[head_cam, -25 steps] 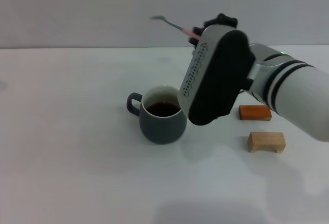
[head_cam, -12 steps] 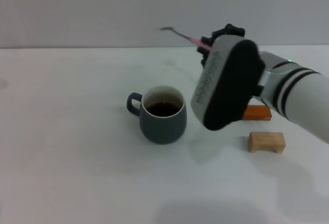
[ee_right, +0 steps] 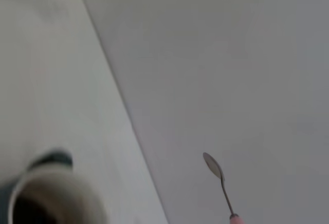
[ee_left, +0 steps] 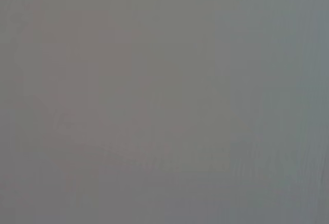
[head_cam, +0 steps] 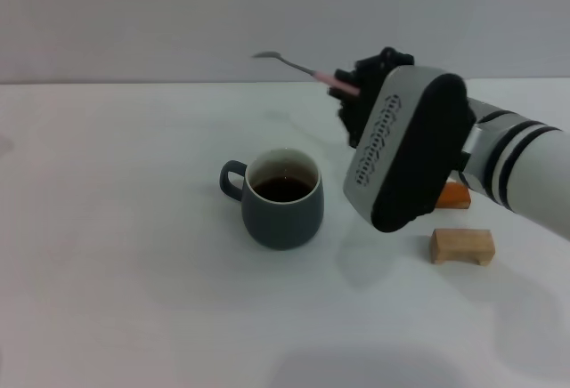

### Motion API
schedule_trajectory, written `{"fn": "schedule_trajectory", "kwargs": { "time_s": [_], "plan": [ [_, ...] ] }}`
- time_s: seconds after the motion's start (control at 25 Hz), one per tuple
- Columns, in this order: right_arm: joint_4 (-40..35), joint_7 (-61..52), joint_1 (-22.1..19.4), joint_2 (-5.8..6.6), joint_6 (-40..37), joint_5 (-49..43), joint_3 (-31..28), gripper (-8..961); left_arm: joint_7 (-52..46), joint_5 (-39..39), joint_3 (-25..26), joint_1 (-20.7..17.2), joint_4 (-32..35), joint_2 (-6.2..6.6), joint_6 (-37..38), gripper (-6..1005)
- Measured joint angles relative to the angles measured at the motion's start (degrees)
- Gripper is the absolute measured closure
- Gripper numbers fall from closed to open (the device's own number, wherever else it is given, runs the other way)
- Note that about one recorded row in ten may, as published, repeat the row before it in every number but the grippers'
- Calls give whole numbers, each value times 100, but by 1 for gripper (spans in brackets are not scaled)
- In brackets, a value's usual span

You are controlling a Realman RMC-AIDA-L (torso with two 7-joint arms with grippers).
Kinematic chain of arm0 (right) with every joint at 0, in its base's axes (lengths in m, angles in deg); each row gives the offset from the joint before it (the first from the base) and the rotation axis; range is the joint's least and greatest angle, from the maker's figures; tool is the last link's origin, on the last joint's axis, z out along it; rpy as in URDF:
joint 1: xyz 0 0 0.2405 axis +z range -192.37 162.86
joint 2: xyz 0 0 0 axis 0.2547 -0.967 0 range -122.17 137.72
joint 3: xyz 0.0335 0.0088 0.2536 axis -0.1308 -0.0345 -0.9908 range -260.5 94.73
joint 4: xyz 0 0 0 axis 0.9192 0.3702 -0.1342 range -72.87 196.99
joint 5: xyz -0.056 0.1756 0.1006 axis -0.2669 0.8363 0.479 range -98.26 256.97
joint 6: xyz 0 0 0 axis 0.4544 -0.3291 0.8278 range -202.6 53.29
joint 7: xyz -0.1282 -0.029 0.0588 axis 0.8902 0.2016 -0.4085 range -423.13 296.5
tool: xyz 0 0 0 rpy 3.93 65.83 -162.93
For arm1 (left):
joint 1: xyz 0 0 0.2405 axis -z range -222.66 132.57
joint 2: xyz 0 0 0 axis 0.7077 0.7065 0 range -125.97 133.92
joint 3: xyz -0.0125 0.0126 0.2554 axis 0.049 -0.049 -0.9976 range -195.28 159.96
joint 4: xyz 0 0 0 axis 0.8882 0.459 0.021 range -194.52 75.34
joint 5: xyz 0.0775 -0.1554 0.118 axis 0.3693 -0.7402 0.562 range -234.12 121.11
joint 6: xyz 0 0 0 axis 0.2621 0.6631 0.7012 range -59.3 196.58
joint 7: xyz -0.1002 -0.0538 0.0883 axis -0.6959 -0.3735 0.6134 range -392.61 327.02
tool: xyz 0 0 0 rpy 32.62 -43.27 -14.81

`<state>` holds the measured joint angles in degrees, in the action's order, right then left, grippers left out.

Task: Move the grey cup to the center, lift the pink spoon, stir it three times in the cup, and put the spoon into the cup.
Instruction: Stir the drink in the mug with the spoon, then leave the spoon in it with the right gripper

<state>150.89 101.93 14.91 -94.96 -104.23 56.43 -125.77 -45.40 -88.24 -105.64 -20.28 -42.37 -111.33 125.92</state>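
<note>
The grey cup [head_cam: 282, 198] stands upright on the white table [head_cam: 134, 272], roughly mid-table in the head view, its small loop handle turned toward the robot's left. Its white inside holds dark liquid, which sits a little below the rim. The pink spoon [head_cam: 298, 68] is not in the cup: it is held in the air, above and behind the cup on the robot's right side, its silver bowl pointing toward the robot's left and its pink handle end running into the right gripper [head_cam: 349, 94]. That gripper's dark fingers are closed on the handle. The right arm reaches in from the right, its wrist housing tilted and hanging between the cup and two small blocks on the table, an orange block [head_cam: 452, 195] and a pale wooden block [head_cam: 461, 246] nearer the robot. In the right wrist view the spoon [ee_right: 218, 183] juts out against the wall, with the cup [ee_right: 49, 193] low and blurred. The left gripper does not appear anywhere.
</note>
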Motion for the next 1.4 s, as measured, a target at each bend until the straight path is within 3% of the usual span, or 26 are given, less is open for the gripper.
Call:
{"fn": "schedule_trajectory", "kwargs": {
  "time_s": [0.12,0.24,0.32,0.68,0.72,0.88,1.08,1.12,1.24,1.32,1.4],
  "plan": [
    [-56,3,286,-70,-1072,7,157,827,0,1,-6,2,0,0,0,991],
    [-126,9,458,-125,-1651,48,202,827,0,5,-27,2,11,0,-23,991],
    [-362,22,837,-223,-2519,142,381,827,8,0,-29,2,23,0,-37,991],
    [-942,37,1607,-267,-3361,483,1078,827,28,1,-2,9,23,-5,-79,991],
    [-1060,38,1843,-266,-3555,700,1248,827,22,1,-2,12,25,-5,-87,991],
    [-1177,38,2020,-254,-3655,851,1438,828,14,1,0,22,27,-3,-106,991],
    [-1167,36,1907,-261,-3410,570,1399,828,12,1,0,54,9,0,-116,991],
    [-1044,33,1614,-261,-2979,235,1192,828,14,1,0,56,8,0,-117,991],
    [-886,32,1303,-269,-2525,-92,887,828,20,2,5,63,3,0,-119,991],
    [-648,25,865,-368,-1945,-626,490,827,18,1,7,63,2,0,-120,991],
    [-572,23,707,-424,-1762,-810,341,827,13,1,8,62,1,0,-123,991]
  ]
}}
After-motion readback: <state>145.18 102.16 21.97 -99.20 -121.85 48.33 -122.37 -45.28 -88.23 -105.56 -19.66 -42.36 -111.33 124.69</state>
